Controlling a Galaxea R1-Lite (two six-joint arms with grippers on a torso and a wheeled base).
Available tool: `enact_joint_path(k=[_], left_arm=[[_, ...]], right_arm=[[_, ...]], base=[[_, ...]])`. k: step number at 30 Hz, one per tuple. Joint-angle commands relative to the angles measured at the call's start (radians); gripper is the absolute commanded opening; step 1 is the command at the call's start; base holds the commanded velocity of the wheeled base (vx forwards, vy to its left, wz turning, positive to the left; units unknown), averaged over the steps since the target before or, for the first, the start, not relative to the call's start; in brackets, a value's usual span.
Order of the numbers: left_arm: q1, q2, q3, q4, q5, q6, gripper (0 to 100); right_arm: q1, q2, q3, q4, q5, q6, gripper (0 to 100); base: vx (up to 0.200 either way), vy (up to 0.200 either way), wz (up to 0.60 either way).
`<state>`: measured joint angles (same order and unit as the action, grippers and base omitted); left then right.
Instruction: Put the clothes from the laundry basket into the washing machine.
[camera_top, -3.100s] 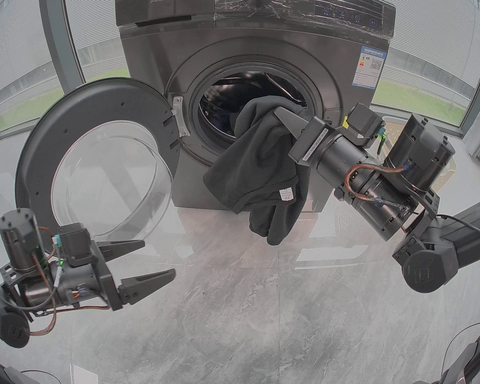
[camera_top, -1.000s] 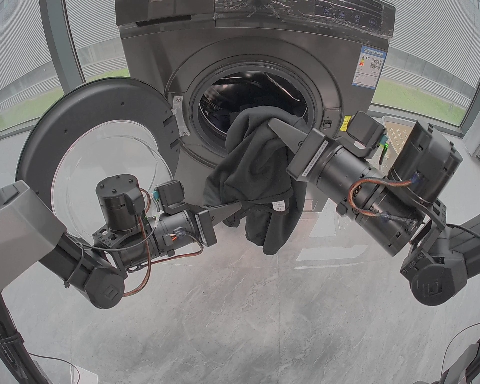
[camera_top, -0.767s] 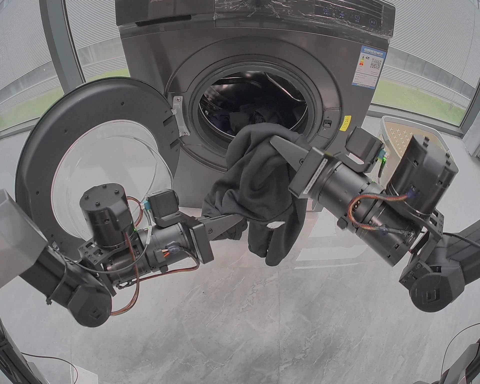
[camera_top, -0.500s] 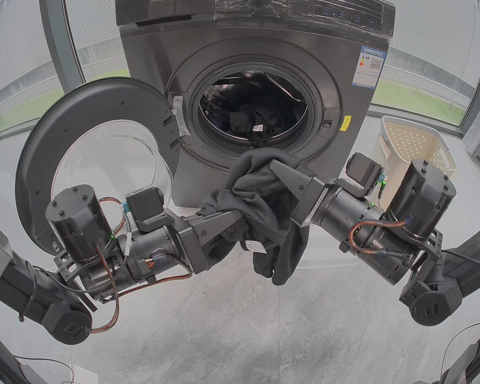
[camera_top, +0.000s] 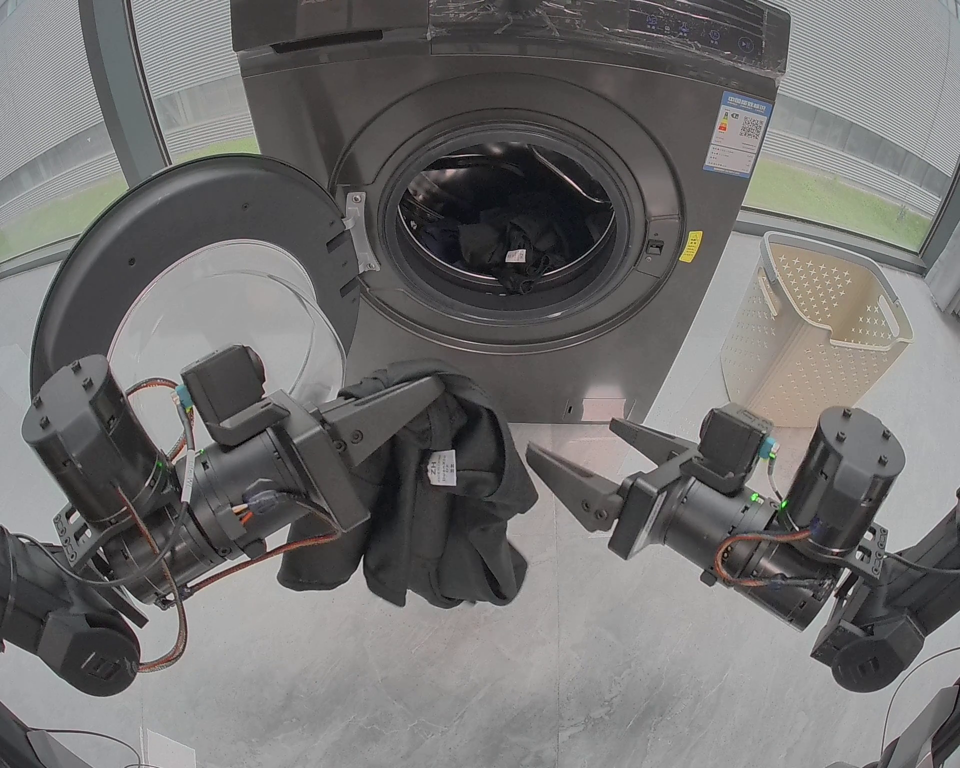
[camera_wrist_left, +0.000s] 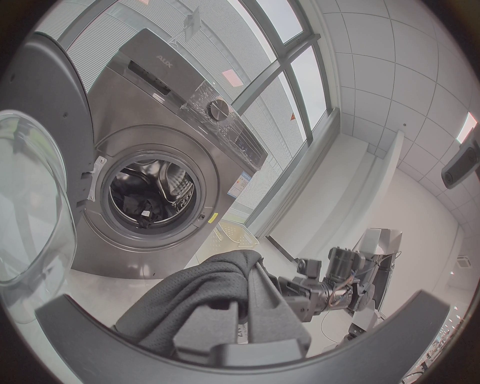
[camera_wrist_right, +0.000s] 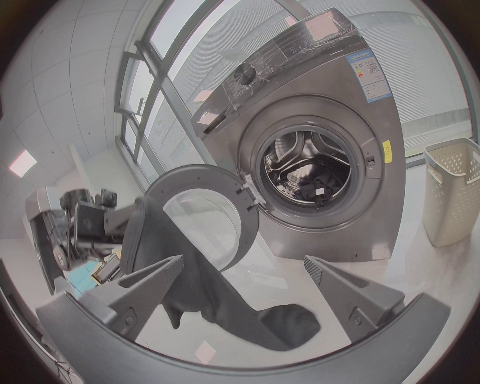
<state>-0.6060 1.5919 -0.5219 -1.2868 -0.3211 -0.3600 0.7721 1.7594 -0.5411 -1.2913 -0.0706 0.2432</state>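
A dark grey garment (camera_top: 440, 520) hangs in front of the washing machine (camera_top: 660, 120), below its round opening (camera_top: 510, 230). My left gripper (camera_top: 425, 395) is shut on the garment's top fold, also visible in the left wrist view (camera_wrist_left: 190, 295). To the garment's right, my right gripper (camera_top: 575, 440) is open and holds nothing. In the right wrist view, the garment (camera_wrist_right: 200, 285) hangs beyond its spread fingers. Dark clothes (camera_top: 510, 245) lie inside the drum. The cream laundry basket (camera_top: 815, 330) stands on the floor to the machine's right.
The machine's round door (camera_top: 190, 290) is swung wide open to the left, just behind my left arm. Grey marble floor (camera_top: 600, 660) spreads in front of the machine. Glass window walls stand on both sides of it.
The garment came away from the drum opening, down and to the left. My left gripper closed on it. My right gripper let go, opened and drew back to the right.
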Motion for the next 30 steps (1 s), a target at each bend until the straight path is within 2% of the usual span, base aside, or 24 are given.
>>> enact_joint_path(k=[1,11,17,23,27,30], left_arm=[[0.005,-0.01,-0.009,0.0,0.014,0.0,0],[0.008,-0.006,-0.001,0.0,0.016,0.0,0],[0.031,0.019,-0.01,-0.011,0.016,0.006,0],[0.037,0.045,-0.012,-0.045,0.019,0.006,0],[0.035,0.08,-0.018,-0.078,0.054,0.007,0],[0.035,0.094,-0.024,-0.106,0.059,0.007,0]], right_arm=[[-0.013,0.003,0.079,-0.026,-0.001,-0.024,100],[-0.031,0.011,0.096,-0.04,0.0,-0.051,100],[0.012,0.031,0.118,-0.042,0.006,-0.05,100],[0.058,0.075,0.113,-0.1,0.017,-0.051,100],[0.099,0.127,0.098,-0.132,0.025,-0.053,100],[0.113,0.161,0.081,-0.164,0.035,-0.051,100]], base=[[0.0,0.0,0.0],[0.0,0.0,0.0],[0.0,0.0,0.0],[0.0,0.0,0.0],[0.0,0.0,0.0],[0.0,0.0,0.0]])
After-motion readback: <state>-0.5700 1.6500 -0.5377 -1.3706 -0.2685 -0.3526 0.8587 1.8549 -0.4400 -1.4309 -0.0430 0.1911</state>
